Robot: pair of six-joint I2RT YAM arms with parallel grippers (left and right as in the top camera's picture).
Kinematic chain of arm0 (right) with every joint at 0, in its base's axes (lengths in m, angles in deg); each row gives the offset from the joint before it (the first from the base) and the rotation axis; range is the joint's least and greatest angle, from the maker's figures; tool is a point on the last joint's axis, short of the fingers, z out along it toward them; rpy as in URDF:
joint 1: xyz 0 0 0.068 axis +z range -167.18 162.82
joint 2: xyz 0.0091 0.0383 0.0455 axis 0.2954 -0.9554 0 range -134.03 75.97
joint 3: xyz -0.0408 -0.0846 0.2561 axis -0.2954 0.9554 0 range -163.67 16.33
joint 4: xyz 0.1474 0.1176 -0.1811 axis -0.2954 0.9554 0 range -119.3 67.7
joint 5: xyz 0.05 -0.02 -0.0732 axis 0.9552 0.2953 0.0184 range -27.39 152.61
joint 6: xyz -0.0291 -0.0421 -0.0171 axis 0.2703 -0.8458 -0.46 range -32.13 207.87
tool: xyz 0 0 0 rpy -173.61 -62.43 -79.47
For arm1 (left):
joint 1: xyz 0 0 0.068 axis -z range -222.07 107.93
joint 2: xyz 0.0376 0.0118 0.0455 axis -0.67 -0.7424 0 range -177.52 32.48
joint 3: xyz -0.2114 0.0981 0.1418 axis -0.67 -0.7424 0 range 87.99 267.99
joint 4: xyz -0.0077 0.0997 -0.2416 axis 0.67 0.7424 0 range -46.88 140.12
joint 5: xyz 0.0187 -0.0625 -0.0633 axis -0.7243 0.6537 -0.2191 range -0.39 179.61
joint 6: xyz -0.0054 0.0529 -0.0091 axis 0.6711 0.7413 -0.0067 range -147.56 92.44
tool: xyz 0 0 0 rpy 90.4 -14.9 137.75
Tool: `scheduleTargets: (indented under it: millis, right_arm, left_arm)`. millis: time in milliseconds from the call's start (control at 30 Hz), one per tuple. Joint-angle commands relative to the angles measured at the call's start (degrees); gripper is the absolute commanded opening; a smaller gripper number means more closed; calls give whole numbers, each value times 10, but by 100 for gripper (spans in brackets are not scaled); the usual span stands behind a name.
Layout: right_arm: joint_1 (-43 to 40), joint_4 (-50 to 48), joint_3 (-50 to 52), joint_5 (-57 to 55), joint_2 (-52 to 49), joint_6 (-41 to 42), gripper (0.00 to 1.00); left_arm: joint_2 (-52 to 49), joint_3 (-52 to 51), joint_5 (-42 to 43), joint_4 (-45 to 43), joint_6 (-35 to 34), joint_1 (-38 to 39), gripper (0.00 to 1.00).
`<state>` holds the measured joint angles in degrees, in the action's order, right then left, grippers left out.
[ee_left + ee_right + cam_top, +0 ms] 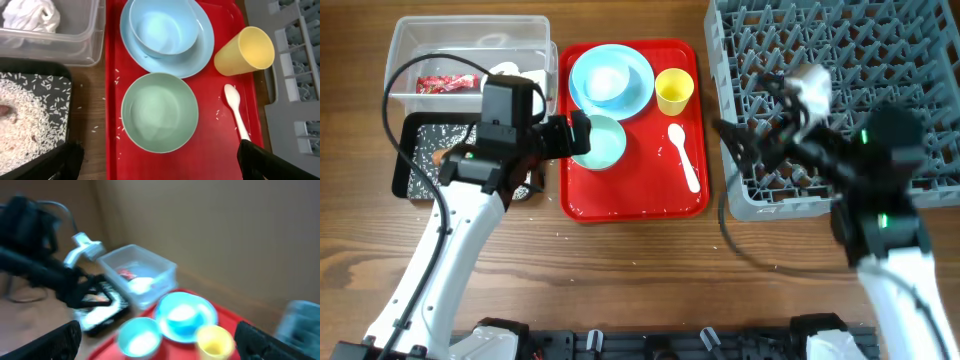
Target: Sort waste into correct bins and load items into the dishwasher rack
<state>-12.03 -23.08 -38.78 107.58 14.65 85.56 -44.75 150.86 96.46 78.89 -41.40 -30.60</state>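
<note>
The left gripper [160, 150] is held well above the red tray [112, 100], its fingers [272, 162] spread wide and empty, and the pale whitish-green bowl [159, 112] sits upright on the tray directly ahead of them. Picking up the yellow cup with the right gripper is judged to be the step in hand. The bowl is best taken by its rim, with one finger lowered inside the wall and the other outside. The edge nearest the fingers is preferred, since the far edge lies just beside the light-blue plate [205, 45] that carries the light-blue bowl [162, 25]. A straight lift is advised before any travel to the right, so that the yellow cup [245, 50] and the white spoon [235, 107] are not swept along. The right gripper [159, 330] is likewise spread and empty, over the left part of the rack. Its view is blurred, so little detail can be read there, and the rack cells beneath that arm are hidden. A brownish lump among the rice grains [30, 115] in the black bin [405, 150] is cut off at the frame edge and cannot be identified. No carrot piece can be made out with certainty.
</note>
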Motion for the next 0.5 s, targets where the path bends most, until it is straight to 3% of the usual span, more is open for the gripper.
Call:
scheduleTargets:
  millis: [0,67,133,200,300,467]
  right_arm:
    - [1,-31,-73,226,-92,15,100]
    - [1,-117,-73,305,-128,63,100]
    - [7,-248,-73,354,-167,180,100]
    - [19,-357,-73,357,-199,278,100]
    - [53,-477,-73,339,-245,363,100]
    - [114,-488,-81,280,-284,396,100]
  left_arm:
    - [12,-2,-3,-2,-1,-12,100]
    - [12,-2,-3,-2,-3,-20,100]
    - [12,-2,1,1,-3,-31,100]
    - [12,-2,23,3,-3,-46,100]
    - [12,-2,68,3,-3,-82,100]
    - [12,3,73,14,24,-133,100]
